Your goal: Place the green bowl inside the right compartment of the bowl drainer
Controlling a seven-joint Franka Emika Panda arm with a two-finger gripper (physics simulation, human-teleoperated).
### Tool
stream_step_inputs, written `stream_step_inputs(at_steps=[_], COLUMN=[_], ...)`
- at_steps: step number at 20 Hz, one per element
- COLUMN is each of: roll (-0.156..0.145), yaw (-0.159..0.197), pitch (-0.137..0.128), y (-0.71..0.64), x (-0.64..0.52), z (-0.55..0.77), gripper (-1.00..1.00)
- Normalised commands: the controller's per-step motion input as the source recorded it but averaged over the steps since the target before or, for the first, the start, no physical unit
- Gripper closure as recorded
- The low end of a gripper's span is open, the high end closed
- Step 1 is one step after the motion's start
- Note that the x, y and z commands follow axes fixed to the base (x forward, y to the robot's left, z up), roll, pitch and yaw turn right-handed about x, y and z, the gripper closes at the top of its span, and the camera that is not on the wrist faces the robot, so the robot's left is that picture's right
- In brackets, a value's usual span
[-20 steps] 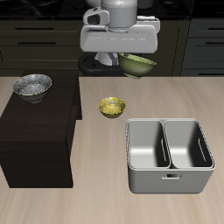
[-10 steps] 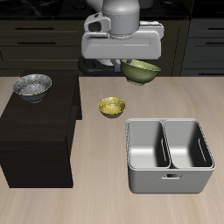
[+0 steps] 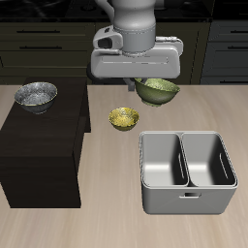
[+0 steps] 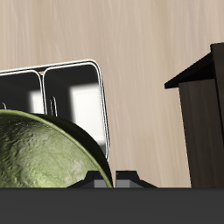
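Now, exterior view, change: against the two earlier pictures the gripper (image 3: 145, 81) has come lower and forward, and the green bowl (image 3: 157, 90) it carries has moved with it, nearer to the bowl drainer (image 3: 147, 184).
Exterior view, meaning: I judge this as the carrying step, well advanced; the bowl hangs in the air behind the drainer, not yet above any well, and the lowering and the release are still to come.
Exterior view, claw: it seems closed on the bowl's rim, because the bowl hangs tilted with nothing under it; the fingers themselves are hidden under the arm's body.
Exterior view, target: the right compartment (image 3: 166, 161) is a deep grey metal well with rounded corners, and only a thin wall parts it from its twin.
Exterior view, other things: a yellow-gold bowl (image 3: 123, 118) stands on the light wooden table (image 3: 107, 228), between the drainer and the dark brown cabinet (image 3: 39, 155); a silver-grey patterned bowl (image 3: 36, 96) stands on top of the cabinet.
Wrist view, bowl: its inside (image 4: 39, 153) fills the near left part, glossy olive green with fine speckles and a pale rim.
Wrist view, drainer: the rim (image 4: 87, 62) is bright and rounded, and both wells shine like polished metal.
Wrist view, cabinet: the side (image 4: 206, 114) is flat, matt and dark brown.
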Motion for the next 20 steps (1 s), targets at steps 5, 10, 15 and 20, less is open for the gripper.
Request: stream_step_inputs(at_steps=[5,10,15,20], roll=[0.014,0.006,0.018,-0.005], yaw=[0.006,0.004,0.01,0.029], pitch=[0.008,0.033,0.022,0.008], y=[0.08,0.08,0.08,0.06], x=[0.03,0.04,0.03,-0.02], z=[-0.13,-0.24,-0.2,-0.19], gripper=[1.0,1.0,1.0,1.0])
